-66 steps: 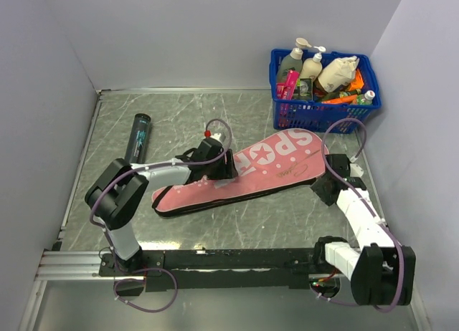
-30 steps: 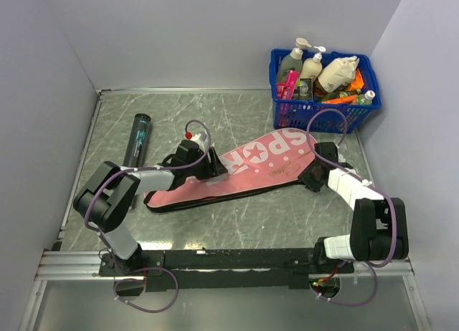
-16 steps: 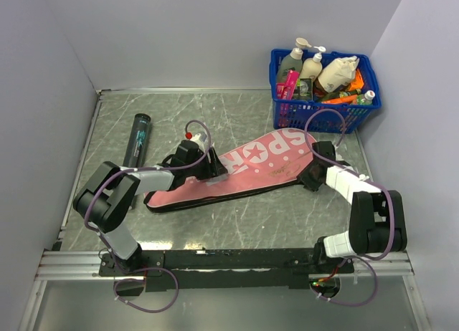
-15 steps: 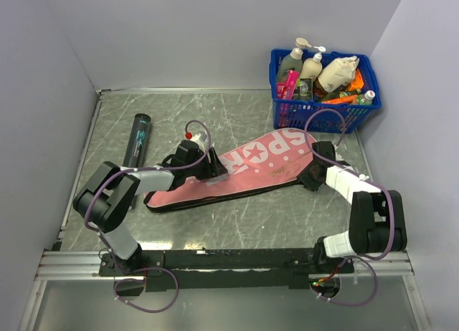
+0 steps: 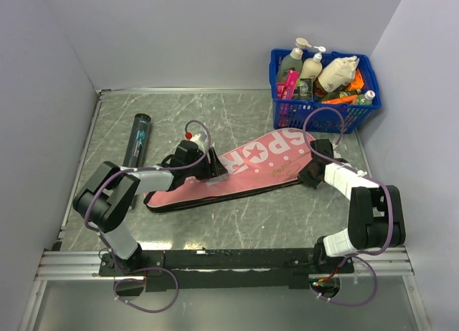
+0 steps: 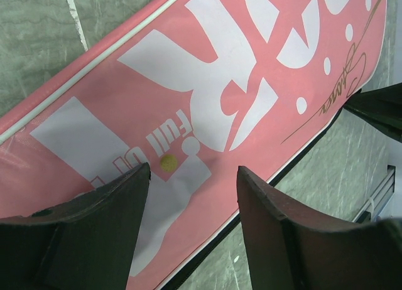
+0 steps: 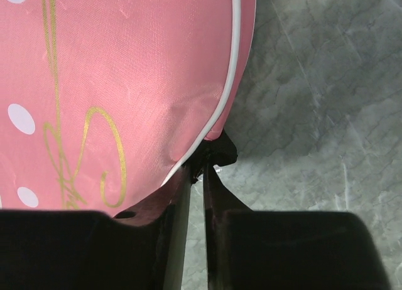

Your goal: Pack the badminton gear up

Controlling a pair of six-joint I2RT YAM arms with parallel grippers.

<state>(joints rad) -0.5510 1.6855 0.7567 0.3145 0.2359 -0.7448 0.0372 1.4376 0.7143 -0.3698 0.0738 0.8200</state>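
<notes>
Now that the right gripper [image 7: 200,171] has squeezed nearly together, it's pinching the black edge of the pink racket cover [image 5: 244,175], which lies diagonally mid-frame. The left gripper [image 6: 191,171] stays spread above it. Guessing zipping comes next.

Bright, even, diffuse lighting from above is recorded in the top view. Soft, short shadows are cast beneath the arms and along the near edge of the racket cover [image 5: 251,170] on the grey worktop [image 5: 237,223], and a faint sheen is noted on its marbled surface. In the left wrist view the cover's lettering is rendered sharply, while the left pincer [image 6: 191,174] is seen dark and slightly blurred. In the right wrist view the fabric weave is clearly resolved. The right pincer [image 7: 200,171] is underexposed, nearly black, with detail lost.
</notes>
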